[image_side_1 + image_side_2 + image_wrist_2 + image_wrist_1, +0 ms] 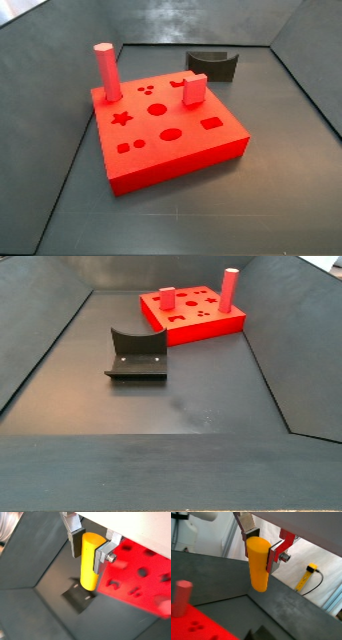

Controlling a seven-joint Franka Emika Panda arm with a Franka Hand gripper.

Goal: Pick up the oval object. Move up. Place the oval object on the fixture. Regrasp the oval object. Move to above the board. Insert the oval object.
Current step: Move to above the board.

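- Between the flat silver fingers (276, 556) of the claw (263, 549), the oval object (258, 564) is clamped; both wrist views show the yellow-orange peg (89, 559) hanging at a tilt, its upper end between the plates and its rounded lower end free in the air.
- Claw (90, 547) position: raised above the dark floor, clear of every piece below it. Neither side view shows the claw or the peg.
- Below the peg in a wrist view, the fixture (81, 595) stands on the floor, apart from the peg's lower end.
- Fixture (136, 353) in a side view: a dark L-shaped bracket on a base plate with a curved notch in its top edge, nothing resting in it. It also appears behind the board in a side view (213, 65).
- The board (167, 130) is a red square block with star, round, oval and square cut-outs in its top face; it lies near the fixture but does not touch it.
- A tall red cylinder peg (106, 72) stands upright near one corner of the board.
- A red rectangular block (193, 90) stands upright in the board near its rear edge.
- The same board shows beside the claw in both wrist views (137, 574).
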